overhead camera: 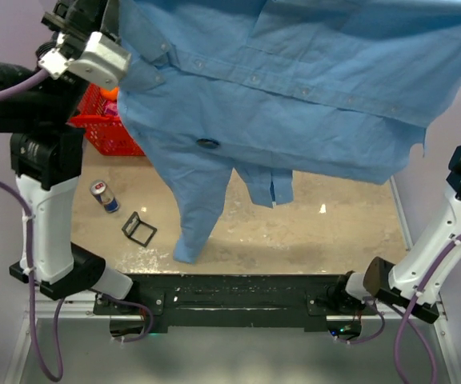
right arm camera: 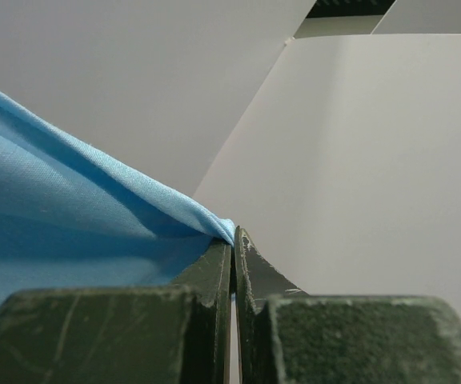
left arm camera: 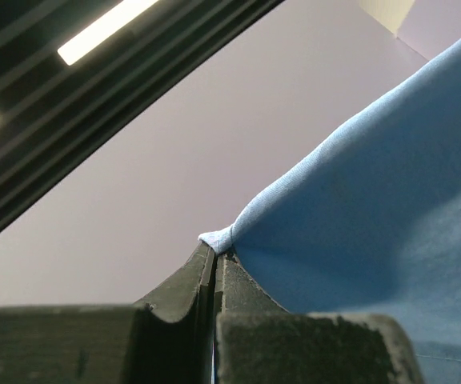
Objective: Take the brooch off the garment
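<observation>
Top external view: the garment [overhead camera: 294, 96] is held spread above the desk [overhead camera: 310, 228], its edges pinched by the left hand [left arm camera: 216, 258] and the right hand [right arm camera: 233, 238], each clamped tight on a thin fold. The brooch [overhead camera: 207, 144] is pinned on the front, below both hands and nearer the left one. Only slim corners are gripped, so the cloth could be dragged free by its own weight. If either hand is let go to reach the brooch, it may be buried in sagging folds.

Lilac walls [left arm camera: 174, 160] meet 2 ceiling lights [left arm camera: 102, 28] (both lit).

Light blue garment [overhead camera: 294, 104], near-black brooch [overhead camera: 207, 144]
</observation>
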